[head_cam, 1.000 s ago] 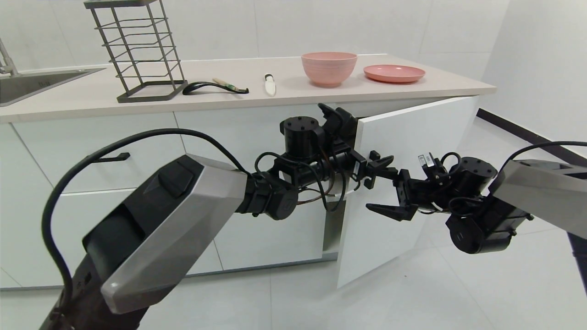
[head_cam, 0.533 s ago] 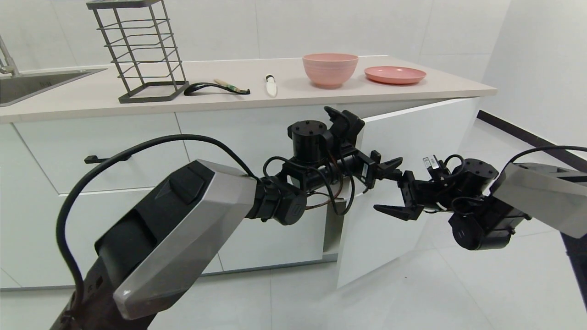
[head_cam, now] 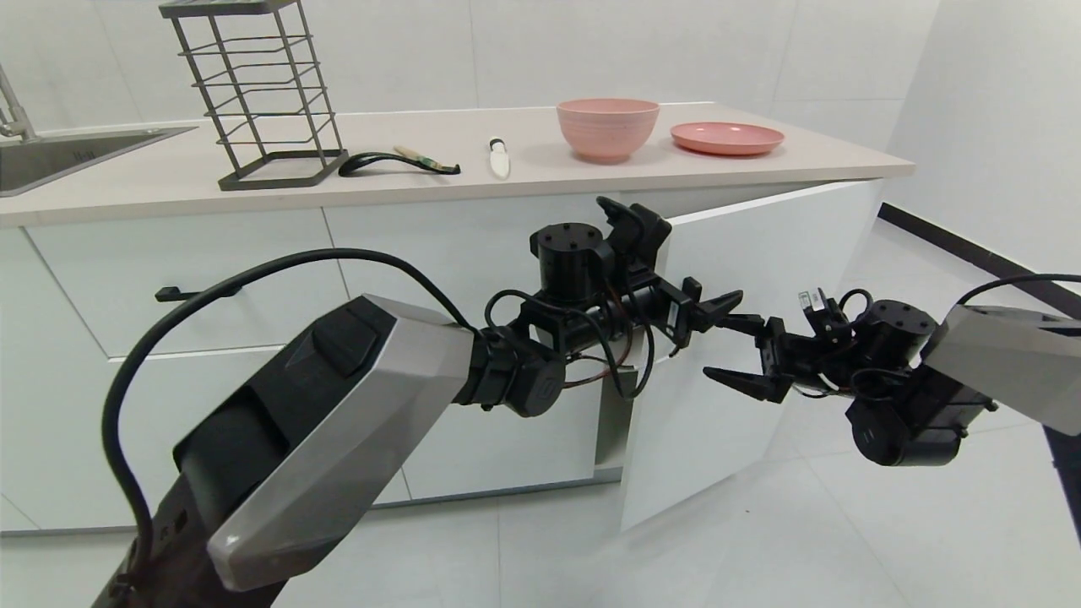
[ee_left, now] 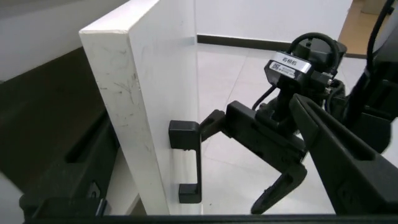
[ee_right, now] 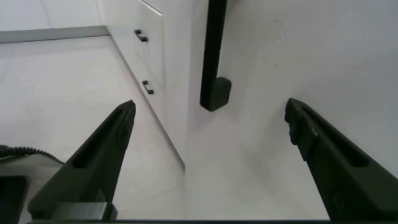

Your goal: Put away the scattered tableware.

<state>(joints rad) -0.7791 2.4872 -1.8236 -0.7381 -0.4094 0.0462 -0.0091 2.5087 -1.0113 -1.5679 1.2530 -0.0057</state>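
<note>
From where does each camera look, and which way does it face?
Head view: on the head, facing forward and down at the counter and open cupboard door; left arm, right arm show.
Left wrist view: on the left wrist, facing the door's edge and the right gripper.
Right wrist view: on the right wrist, facing the door's front; its own fingers show.
Shared: both wrist views show the black door handle.

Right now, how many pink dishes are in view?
2, on the counter: the pink bowl toward its right end, the pink plate right of it, not touching. More could be hidden behind the open cabinet door.
</note>
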